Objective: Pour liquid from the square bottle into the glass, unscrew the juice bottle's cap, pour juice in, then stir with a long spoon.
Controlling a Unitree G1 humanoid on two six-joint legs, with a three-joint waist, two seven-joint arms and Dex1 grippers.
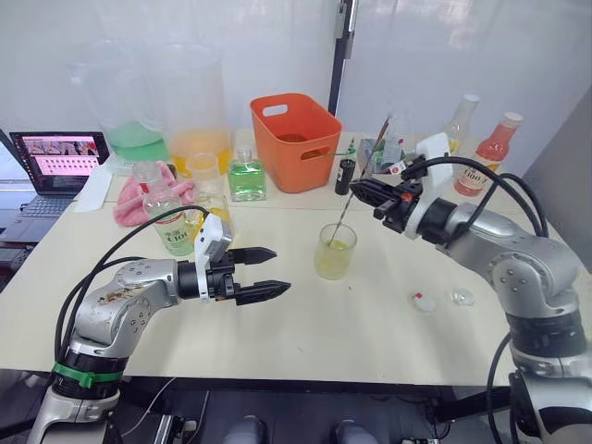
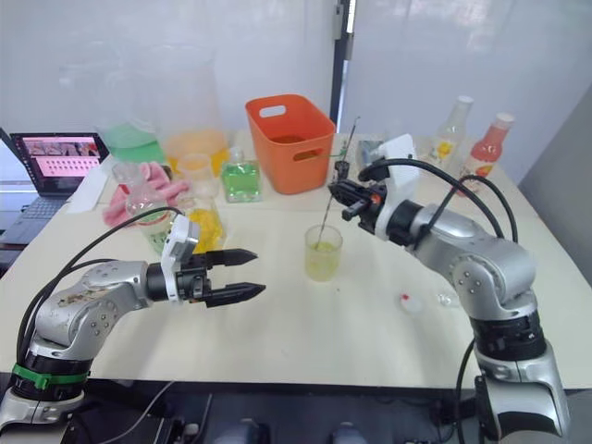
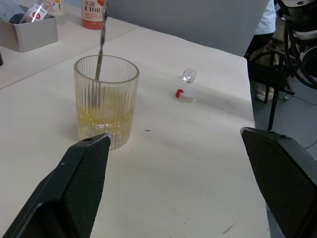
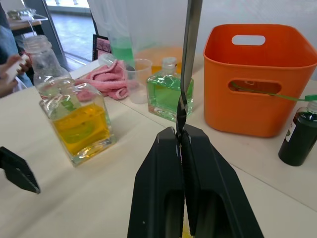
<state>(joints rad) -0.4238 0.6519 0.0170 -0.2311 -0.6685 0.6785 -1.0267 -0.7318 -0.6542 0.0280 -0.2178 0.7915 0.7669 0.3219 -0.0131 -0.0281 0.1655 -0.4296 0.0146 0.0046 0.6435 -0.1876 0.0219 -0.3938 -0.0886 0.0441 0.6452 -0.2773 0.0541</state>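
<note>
**Spoon in the glass, right gripper on its handle**

I see the long spoon (image 1: 344,215) standing tilted in the glass (image 1: 334,251), its bowl down in the yellow liquid at mid-table. My right gripper (image 1: 363,192) is clamped on the upper handle. My left gripper (image 1: 269,271) hovers beside the glass, fingers apart. The juice bottle's cap (image 1: 424,302) lies on the table (image 1: 305,324), well apart.
</note>
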